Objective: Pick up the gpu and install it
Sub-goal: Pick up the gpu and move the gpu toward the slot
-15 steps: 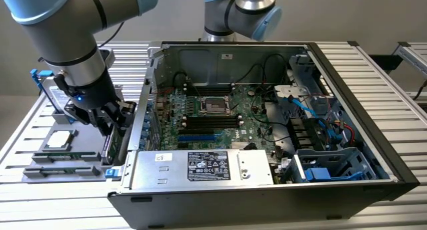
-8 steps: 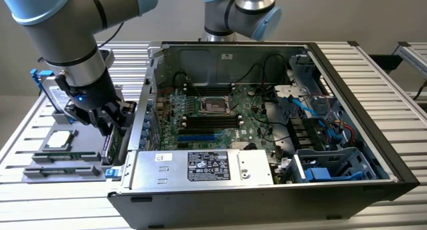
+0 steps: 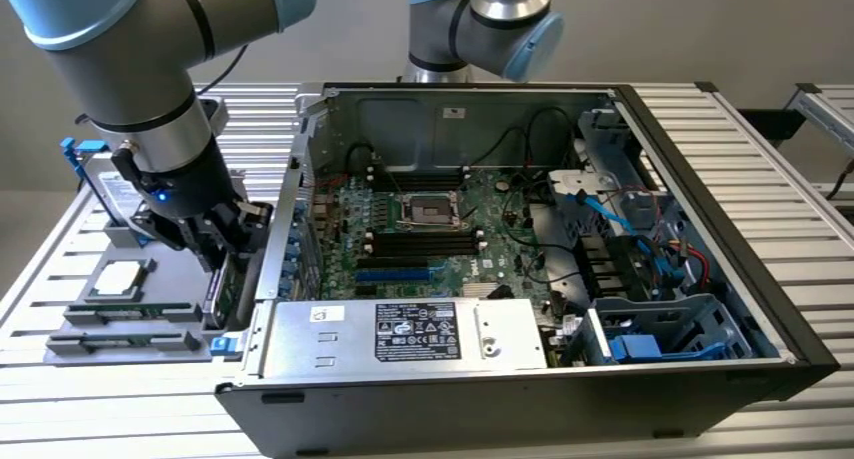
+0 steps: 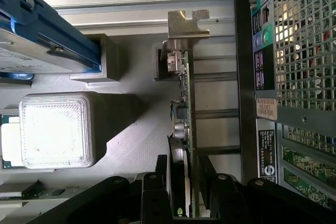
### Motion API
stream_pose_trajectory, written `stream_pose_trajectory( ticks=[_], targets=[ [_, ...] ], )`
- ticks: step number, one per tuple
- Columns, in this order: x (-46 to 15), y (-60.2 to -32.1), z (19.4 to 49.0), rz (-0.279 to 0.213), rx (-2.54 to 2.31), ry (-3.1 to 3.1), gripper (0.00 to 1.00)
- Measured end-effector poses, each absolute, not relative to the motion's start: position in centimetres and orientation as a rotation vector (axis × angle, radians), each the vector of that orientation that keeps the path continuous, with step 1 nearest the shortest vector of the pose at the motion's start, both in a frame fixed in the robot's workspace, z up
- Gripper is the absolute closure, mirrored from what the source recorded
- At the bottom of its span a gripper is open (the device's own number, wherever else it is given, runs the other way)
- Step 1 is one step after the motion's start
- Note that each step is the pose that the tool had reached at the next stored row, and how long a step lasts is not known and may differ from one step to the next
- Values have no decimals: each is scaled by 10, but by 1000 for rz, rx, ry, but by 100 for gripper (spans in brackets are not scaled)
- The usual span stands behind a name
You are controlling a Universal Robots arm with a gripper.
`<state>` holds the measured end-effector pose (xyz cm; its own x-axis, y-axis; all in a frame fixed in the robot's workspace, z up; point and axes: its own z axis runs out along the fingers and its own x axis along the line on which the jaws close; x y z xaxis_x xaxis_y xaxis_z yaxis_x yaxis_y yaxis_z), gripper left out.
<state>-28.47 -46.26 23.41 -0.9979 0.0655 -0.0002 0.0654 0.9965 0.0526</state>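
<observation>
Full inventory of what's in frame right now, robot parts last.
computer case: one, black, open, middle of the table
motherboard: one, green, inside the case
power supply: one, silver, at the case's near side
fixture: one, grey, exterior view's left of the case
gpu: one, green board with silver bracket, on edge in the fixture
hard drive: one, silver in a blue frame, fixture's far end
processor: one, silver, on the fixture
memory sticks: two, green, fixture's near end
table: one, silver, slatted
arms: two, grey with light-blue caps
gripper: one, black, down at the gpu

The card [image 4: 184, 103] stands on edge, the computer case [image 4: 244, 77] just beside one face — little room there. On its other side a grey block [image 4: 58, 129] and the hard drive [image 4: 31, 40] stand near, with bare tray [image 4: 139, 77] between.
</observation>
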Motion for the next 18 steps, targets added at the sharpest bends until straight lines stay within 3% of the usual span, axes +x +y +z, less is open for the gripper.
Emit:
stream_pose_trajectory(
  ticks=[5,6,18],
  targets=[
    [-285,-463,234,83,100,3135,65],
    [-285,-463,234,83,100,3135,71],
    [-286,-463,234,83,100,3134,73]
  ],
)
